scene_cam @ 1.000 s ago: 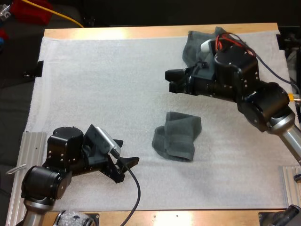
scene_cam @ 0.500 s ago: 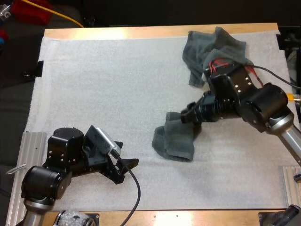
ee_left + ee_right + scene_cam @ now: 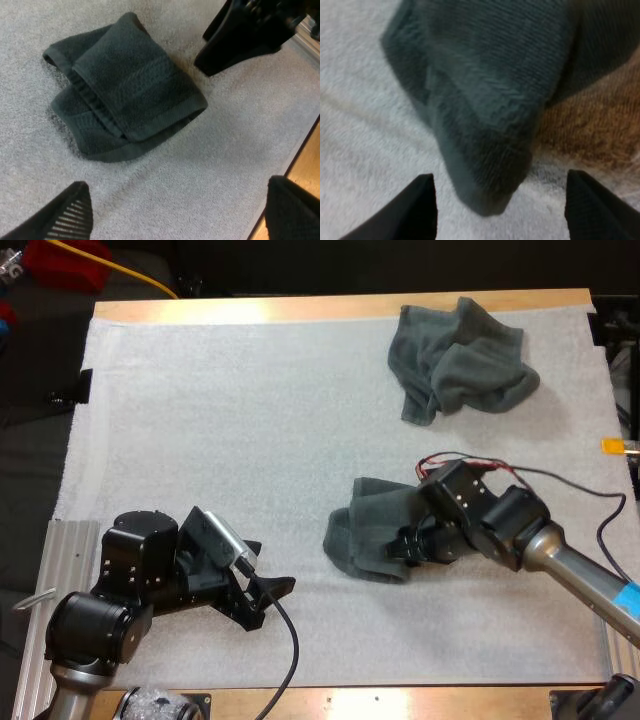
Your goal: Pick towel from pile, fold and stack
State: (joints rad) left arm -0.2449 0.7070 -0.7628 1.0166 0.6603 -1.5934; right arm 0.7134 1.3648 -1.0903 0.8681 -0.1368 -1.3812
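1. High view: one folded towel point(image 3: 375, 540) lies on the white mat point(image 3: 200, 440), and I take it as the landmark. It is doubled over but loose, with a thick rolled edge on its left side. The crumpled towel point(image 3: 455, 360) sits well beyond it, near the table's point(image 3: 300, 308) far edge, and nothing touches it. The right gripper point(image 3: 405, 545) is low at the folded towel's right edge. The left gripper point(image 3: 265, 595) hangs high above the mat well apart from the folded towel, on its near-left side. So I judge the task about halfway done: one towel is folded, one is not yet picked, and no stack is built.

2. Left wrist view: the left gripper's point(image 3: 180, 215) fingers point(image 3: 75, 210) stand wide apart with only bare mat between them, short of the folded towel point(image 3: 125, 87). The towel's layers overlap unevenly. The right gripper point(image 3: 240, 35) hangs just beside the towel's far corner.

3. Right wrist view: the right gripper's point(image 3: 500, 210) fingers point(image 3: 415, 205) are spread wide and grip nothing. A corner of the folded towel point(image 3: 485, 125) points into the gap between them without touching either. This fold may want tidying before the second towel is fetched.
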